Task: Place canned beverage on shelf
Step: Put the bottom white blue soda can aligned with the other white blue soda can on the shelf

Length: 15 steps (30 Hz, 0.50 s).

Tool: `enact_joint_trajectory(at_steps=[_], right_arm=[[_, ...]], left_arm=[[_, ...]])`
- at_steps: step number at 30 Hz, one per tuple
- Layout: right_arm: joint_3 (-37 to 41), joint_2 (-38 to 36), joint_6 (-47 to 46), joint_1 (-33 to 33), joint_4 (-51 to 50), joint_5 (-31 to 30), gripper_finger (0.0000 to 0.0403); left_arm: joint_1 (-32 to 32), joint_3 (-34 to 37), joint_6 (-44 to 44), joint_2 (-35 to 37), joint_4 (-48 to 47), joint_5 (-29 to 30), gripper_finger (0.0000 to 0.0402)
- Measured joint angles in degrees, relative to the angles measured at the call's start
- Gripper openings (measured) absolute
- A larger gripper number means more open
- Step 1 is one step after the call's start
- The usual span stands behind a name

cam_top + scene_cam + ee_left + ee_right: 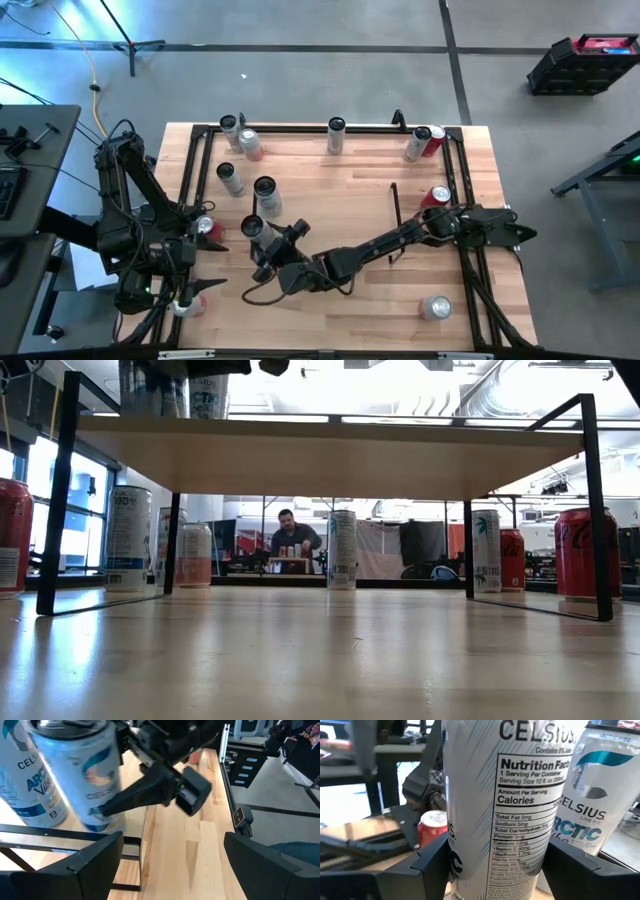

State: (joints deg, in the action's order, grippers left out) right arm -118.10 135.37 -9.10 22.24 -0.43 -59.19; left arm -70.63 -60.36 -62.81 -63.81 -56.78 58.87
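Note:
A white Celsius can [495, 795] stands between the fingers of my right gripper [258, 240], which is shut on it over the left part of the shelf [330, 205]. The left wrist view shows this can [82, 775] blurred and slightly tilted. One more white can stands upright on the shelf board just beyond it. My left gripper [172, 865] is open with nothing between its fingers, at the shelf's left end frame [75, 840]. In the low view the shelf board [330, 455] spans overhead with two cans [150, 390] on top. My right gripper pinches the can's side wall [451, 865] between its two fingers, on the can's lower half. The fingers [135, 795] come nearly level from the table's right and near side. The can is near upright, slightly tilted. I cannot tell whether its base is clear of the board.
Several cans stand along the far edge, among them a white one [336, 135] and a red one [433, 138]. A red can [207, 228] sits by my left arm, another [437, 197] at the right, and a silver one [436, 307] near the front. A person [295, 535] sits in the room behind.

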Motion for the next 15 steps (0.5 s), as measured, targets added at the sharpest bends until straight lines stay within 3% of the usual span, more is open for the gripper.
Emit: enact_joint_trajectory(at_steps=[8,15], right_arm=[[0.1,-1.4,0.5,1.5,-2.8,-1.0,0.0252],[0.7,-5.4,5.5,2.5,-3.8,2.0,0.0252]], left_arm=[[0.0,0.0,0.0,0.0,0.1,0.0,0.0335],[0.0,0.0,0.0,-0.1,0.2,-0.2,0.0335]])
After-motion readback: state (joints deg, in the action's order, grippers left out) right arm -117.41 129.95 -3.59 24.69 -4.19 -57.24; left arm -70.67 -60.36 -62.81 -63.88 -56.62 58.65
